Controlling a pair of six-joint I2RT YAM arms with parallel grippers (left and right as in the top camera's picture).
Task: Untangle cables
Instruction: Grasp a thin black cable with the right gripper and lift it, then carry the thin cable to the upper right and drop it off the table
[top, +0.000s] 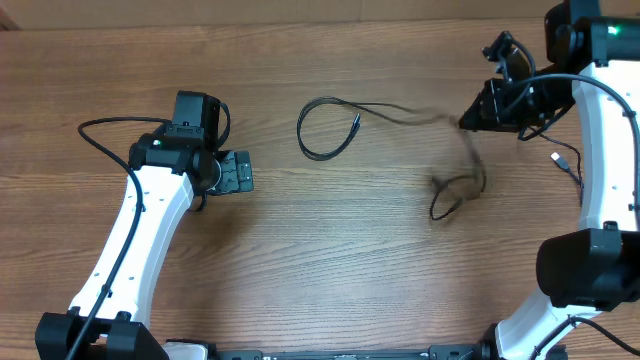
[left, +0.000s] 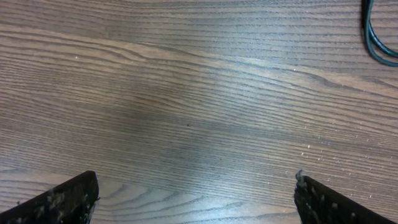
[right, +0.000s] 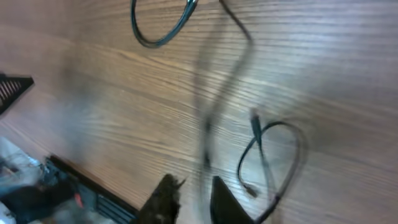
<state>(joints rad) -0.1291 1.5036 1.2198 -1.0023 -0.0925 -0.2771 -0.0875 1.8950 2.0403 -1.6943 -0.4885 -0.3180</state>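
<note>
Right gripper (top: 468, 121) letting go of the cables (top: 299, 132), one blurred strand dropping towards the table (top: 330, 260); left gripper (left: 196, 186) hangs released, jaws wide.

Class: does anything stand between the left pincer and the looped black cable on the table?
Nothing visible does: only bare wooden table lies between the open left pincer and the looped cable, which are apart.

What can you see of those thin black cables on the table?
The cables are thin, black cords. One end curls into a loop mid-table. From there the line runs right, motion-blurred, to the right end effector, which is opening to release it; below that it droops into a smaller loop on the wooden table.
</note>
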